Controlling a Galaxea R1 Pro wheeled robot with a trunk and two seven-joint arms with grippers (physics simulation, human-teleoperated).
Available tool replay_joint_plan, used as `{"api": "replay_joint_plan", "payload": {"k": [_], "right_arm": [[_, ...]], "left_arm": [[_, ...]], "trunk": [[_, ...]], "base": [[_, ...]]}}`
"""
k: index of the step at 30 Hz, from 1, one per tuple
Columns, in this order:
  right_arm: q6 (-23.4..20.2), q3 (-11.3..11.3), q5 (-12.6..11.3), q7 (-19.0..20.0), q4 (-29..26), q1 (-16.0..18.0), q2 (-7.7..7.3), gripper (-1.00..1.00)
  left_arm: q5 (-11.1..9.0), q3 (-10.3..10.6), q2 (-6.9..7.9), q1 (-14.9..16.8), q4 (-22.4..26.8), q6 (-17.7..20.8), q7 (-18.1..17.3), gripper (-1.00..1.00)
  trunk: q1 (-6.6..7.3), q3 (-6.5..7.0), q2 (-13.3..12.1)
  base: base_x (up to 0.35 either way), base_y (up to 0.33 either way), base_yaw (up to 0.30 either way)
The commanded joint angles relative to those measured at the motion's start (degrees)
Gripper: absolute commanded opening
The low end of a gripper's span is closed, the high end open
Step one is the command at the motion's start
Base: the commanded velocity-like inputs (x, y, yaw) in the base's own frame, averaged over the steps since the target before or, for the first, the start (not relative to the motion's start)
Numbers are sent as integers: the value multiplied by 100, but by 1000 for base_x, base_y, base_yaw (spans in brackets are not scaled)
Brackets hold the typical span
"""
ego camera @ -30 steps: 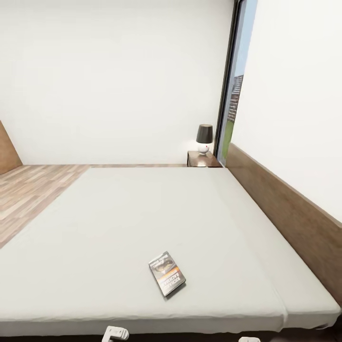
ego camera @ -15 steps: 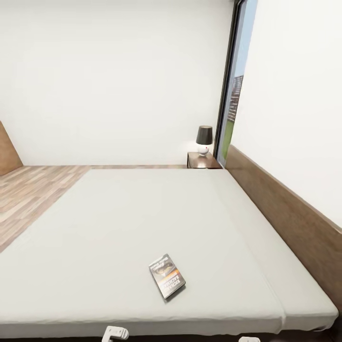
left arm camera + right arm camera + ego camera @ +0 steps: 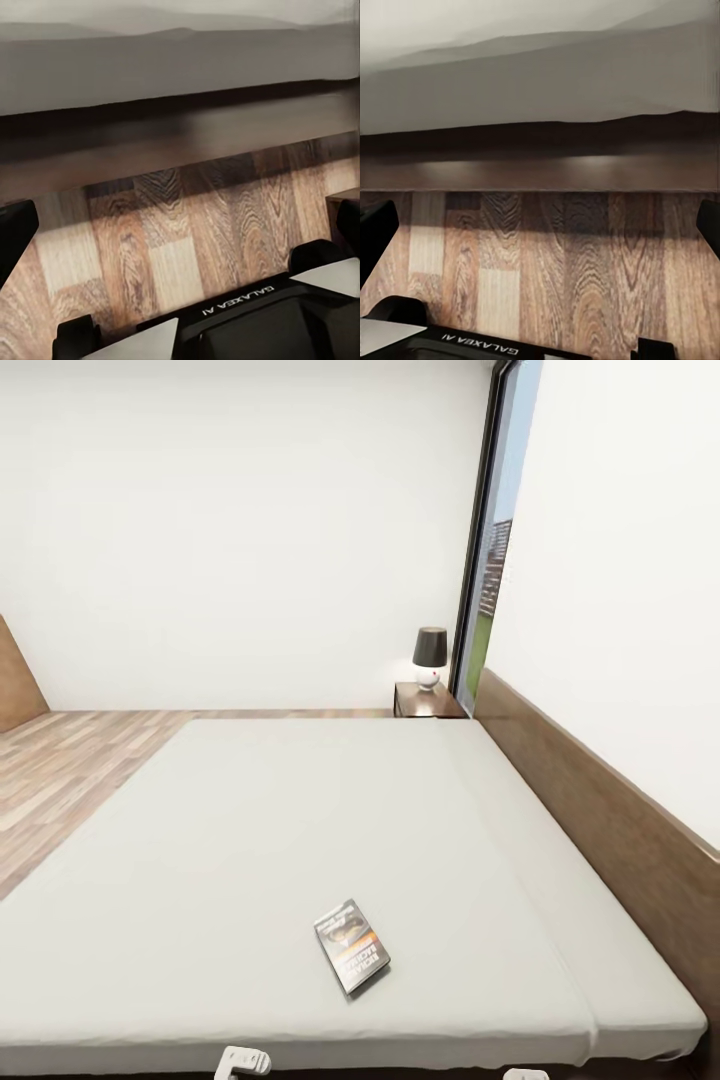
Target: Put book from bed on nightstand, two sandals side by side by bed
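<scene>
The book (image 3: 352, 946) lies flat on the light grey mattress of the bed (image 3: 300, 830), near its front edge and slightly right of middle. A nightstand (image 3: 428, 699) stands at the far corner of the bed beside the headboard (image 3: 600, 800). The sandals are out of view. In the left wrist view my left gripper (image 3: 180, 225) is open, its dark fingers (image 3: 11, 232) spread wide over the wood floor facing the bed's dark frame (image 3: 180, 120). In the right wrist view my right gripper (image 3: 540, 229) is open the same way before the bed frame (image 3: 540, 161).
A dark-shaded lamp (image 3: 430, 655) stands on the nightstand. A tall window (image 3: 495, 560) is behind it. Wood-plank floor (image 3: 70, 770) lies along the bed's left side. White parts of my arms (image 3: 243, 1062) show at the lower edge, below the mattress.
The head view has shifted a little, so the bed and book sit slightly lower in the picture. The book has not moved on the mattress.
</scene>
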State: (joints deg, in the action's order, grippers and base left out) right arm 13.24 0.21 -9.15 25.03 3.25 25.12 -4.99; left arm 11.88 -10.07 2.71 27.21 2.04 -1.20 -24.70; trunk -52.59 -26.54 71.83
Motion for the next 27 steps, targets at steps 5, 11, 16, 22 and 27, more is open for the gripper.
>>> {"api": "replay_joint_plan", "payload": {"k": [5,11,16,22,27], "right_arm": [[29,6,-52,37,28,10,-2,100],[29,6,-52,37,28,10,-2,100],[29,6,-52,38,27,10,-2,100],[29,6,-52,45,28,10,-2,100],[29,6,-52,48,27,10,-2,100]], "left_arm": [[61,-48,1,3,-1,-12,-17,100],[66,-48,1,3,-1,-14,-17,100],[64,-48,1,3,-1,-13,-17,100],[69,-48,1,3,-1,-19,-18,100],[69,-48,1,3,-1,-20,-18,100]], "trunk": [[111,84,-198],[242,192,-439],[352,282,-639],[484,390,-880],[594,479,-1081]], "base": [[0,0,0],[0,0,0],[0,0,0],[0,0,0],[0,0,0]]}}
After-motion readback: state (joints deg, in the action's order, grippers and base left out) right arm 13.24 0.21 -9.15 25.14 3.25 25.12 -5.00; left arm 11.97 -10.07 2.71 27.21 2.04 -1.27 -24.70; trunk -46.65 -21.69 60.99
